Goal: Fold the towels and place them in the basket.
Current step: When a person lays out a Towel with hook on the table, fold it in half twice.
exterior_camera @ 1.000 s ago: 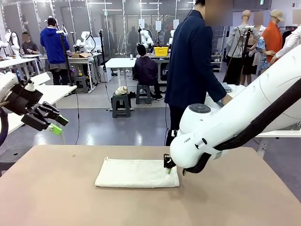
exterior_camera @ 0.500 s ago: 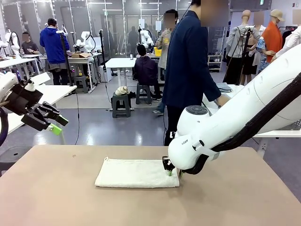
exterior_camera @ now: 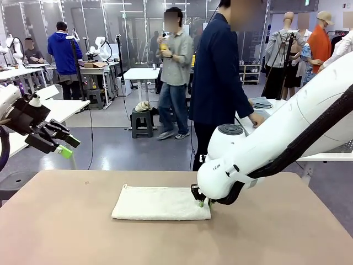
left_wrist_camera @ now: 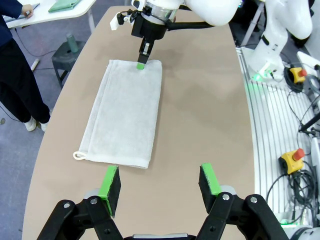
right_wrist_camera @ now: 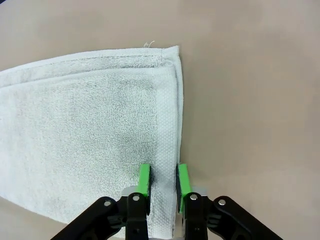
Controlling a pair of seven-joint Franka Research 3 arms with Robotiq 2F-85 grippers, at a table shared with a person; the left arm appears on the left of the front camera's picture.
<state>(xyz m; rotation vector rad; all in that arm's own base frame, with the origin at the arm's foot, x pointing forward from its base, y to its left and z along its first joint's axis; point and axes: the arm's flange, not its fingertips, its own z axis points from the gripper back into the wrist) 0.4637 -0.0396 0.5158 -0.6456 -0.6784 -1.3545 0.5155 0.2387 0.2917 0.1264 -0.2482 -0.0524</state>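
Note:
A white towel (exterior_camera: 160, 202) lies folded flat in a long rectangle mid-table, also seen in the left wrist view (left_wrist_camera: 125, 112) and close up in the right wrist view (right_wrist_camera: 85, 120). My right gripper (exterior_camera: 202, 203) points down onto its right end. The green pads (right_wrist_camera: 144, 179) stand close together with the towel's hemmed edge lying loose between them (right_wrist_camera: 163, 180). My left gripper (exterior_camera: 66, 146) hangs high off the table's left side, open and empty (left_wrist_camera: 160, 182). The basket is out of view.
A person in a dark jacket (exterior_camera: 220, 83) stands at the far side, one hand on a side table (exterior_camera: 259, 107) with folded cloths. Bare tabletop (exterior_camera: 71, 232) surrounds the towel. Beside the table edge stand a stool (left_wrist_camera: 67, 50) and cables with a red-button box (left_wrist_camera: 292, 160).
My right gripper's jaws have narrowed onto the towel's right edge and the arm has settled slightly lower. My left arm has not moved. Another person has walked into the background.

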